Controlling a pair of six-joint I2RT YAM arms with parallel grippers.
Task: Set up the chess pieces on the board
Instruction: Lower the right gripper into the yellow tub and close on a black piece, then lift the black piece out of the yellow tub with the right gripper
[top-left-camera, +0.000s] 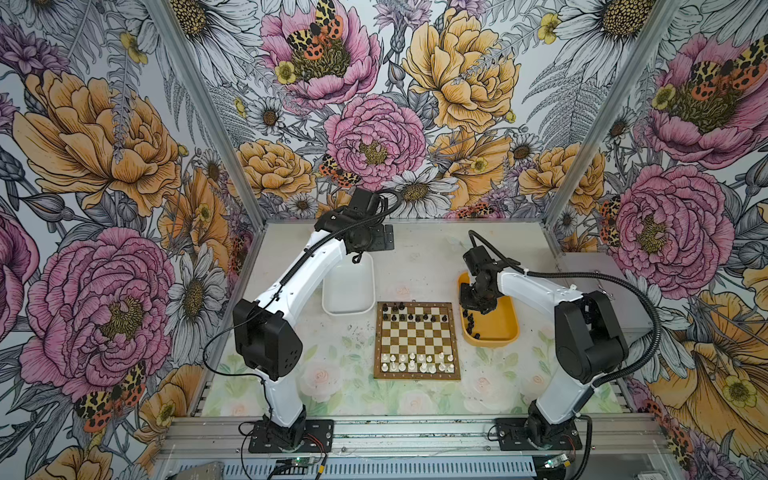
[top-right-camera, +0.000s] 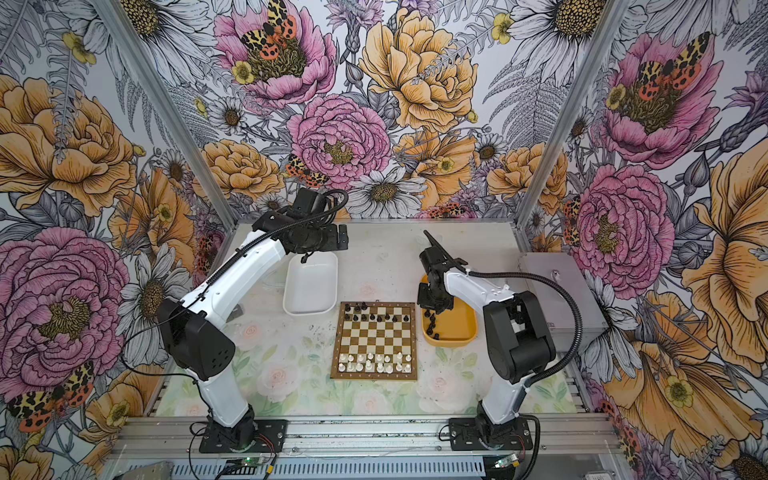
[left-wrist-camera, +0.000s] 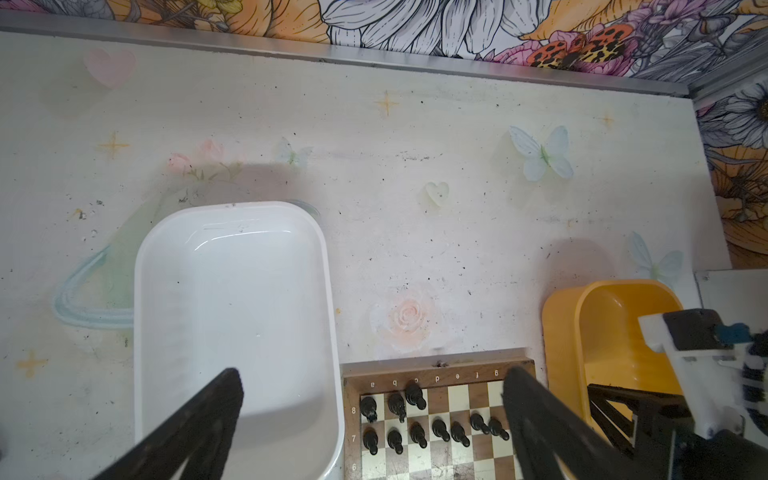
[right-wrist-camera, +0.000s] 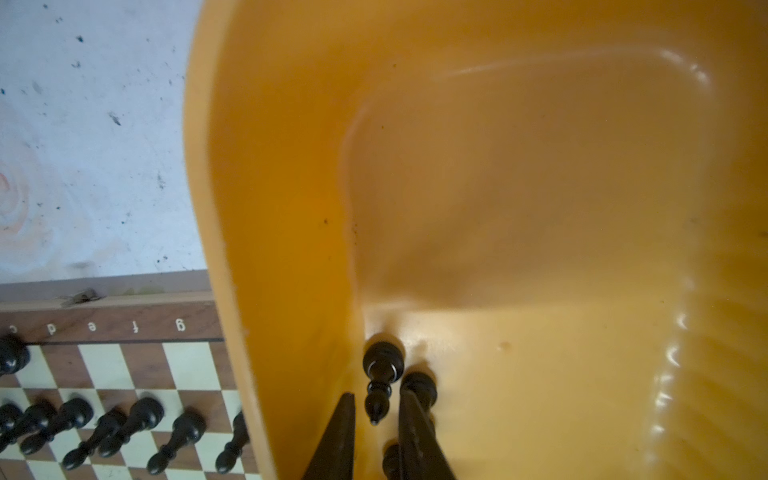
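Chess pieces (top-left-camera: 419, 362) in white fill the two nearest rows of the board (top-left-camera: 417, 376). The black ones (top-left-camera: 415, 318) stand on its far rows, and the last row looks largely bare. Just beyond, right of the board, the yellow tray (top-left-camera: 494, 343) holds the loose black men. There the right pincer (right-wrist-camera: 376, 399) stands narrow, its fingers astride a black piece (right-wrist-camera: 382, 365) that lies on its side close to the tray wall nearest the board. A sliver of gap shows on each side, so I judge it not yet gripped. Close on the slim stem rather than the round base, then rise straight up: a second piece (right-wrist-camera: 419, 386) sits just beside one finger and the wall crowds the other. Farthest off, the left pincer (left-wrist-camera: 372, 374) hangs wide and empty near the white tray (left-wrist-camera: 232, 299).
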